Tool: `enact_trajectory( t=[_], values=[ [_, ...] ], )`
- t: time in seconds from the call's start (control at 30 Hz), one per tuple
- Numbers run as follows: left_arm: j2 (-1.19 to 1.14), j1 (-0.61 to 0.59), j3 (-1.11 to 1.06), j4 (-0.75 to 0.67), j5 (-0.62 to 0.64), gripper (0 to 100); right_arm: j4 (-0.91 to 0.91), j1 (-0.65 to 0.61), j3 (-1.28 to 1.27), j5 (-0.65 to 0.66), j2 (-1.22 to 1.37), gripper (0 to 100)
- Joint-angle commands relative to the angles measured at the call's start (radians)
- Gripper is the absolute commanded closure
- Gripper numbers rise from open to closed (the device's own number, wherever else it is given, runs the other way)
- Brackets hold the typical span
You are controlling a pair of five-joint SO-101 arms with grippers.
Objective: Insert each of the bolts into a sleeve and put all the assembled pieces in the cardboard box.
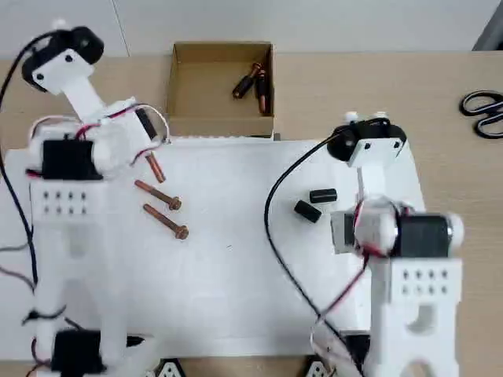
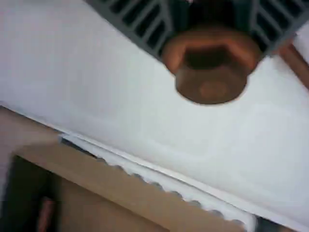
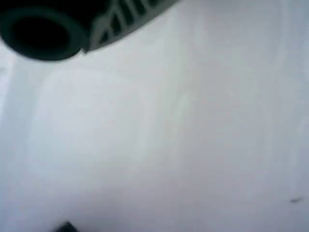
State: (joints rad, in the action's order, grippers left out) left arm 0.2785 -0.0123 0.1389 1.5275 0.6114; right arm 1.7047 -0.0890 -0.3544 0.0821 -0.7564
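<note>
My left gripper (image 1: 148, 147) is over the far left of the white mat (image 1: 236, 290), just in front of the cardboard box (image 1: 182, 86). It is shut on a copper bolt (image 1: 155, 167), whose hex head (image 2: 210, 67) faces the left wrist camera between the ribbed jaws. Two more bolts (image 1: 158, 194) (image 1: 167, 221) lie on the mat beside it. Two black sleeves (image 1: 322, 195) (image 1: 308, 210) lie near the right arm (image 1: 393, 232). My right gripper (image 3: 63, 24) is shut on a third black sleeve (image 3: 38, 31) above the mat. Assembled pieces (image 1: 253, 82) lie in the box.
Scissors (image 1: 482, 111) lie on the wooden table at the far right edge. A black cable (image 1: 271, 228) crosses the mat from the right arm's base. The mat's jagged far edge (image 2: 159, 179) meets the box wall (image 2: 96, 193).
</note>
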Motion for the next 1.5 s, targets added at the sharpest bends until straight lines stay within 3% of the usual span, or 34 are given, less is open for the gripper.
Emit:
enact_trajectory(
  t=[0.0, 0.33, 0.53, 0.67, 0.8, 1.0, 1.23, 1.47],
  values=[
    [0.101, 0.058, 0.044, 0.058, -0.009, 100, -0.015, -0.065, 0.034, -0.012, -0.113, 99.5],
    [0.229, 0.084, -0.119, 0.032, -0.009, 100, -0.226, -0.136, -0.273, -0.012, -0.364, 99.5],
    [0.450, 0.086, -0.466, -0.241, -0.012, 100, -0.417, -0.242, -0.474, -0.057, -0.550, 99.5],
    [0.655, 0.087, -0.737, -0.465, -0.078, 100, -0.515, -0.315, -0.583, -0.081, -0.633, 99.5],
    [0.859, 0.087, -0.931, -0.572, -0.097, 100, -0.598, -0.369, -0.681, -0.081, -0.693, 99.5],
    [1.082, 0.133, -1.092, -0.589, -0.092, 100, -0.727, -0.466, -0.844, -0.077, -0.773, 99.5],
    [1.287, 0.242, -1.221, -0.589, -0.002, 100, -0.803, -0.630, -1.025, -0.077, -0.905, 99.5],
    [1.485, 0.311, -1.383, -0.591, 0.060, 100, -0.800, -0.670, -1.092, -0.077, -1.052, 99.5]
  ],
)
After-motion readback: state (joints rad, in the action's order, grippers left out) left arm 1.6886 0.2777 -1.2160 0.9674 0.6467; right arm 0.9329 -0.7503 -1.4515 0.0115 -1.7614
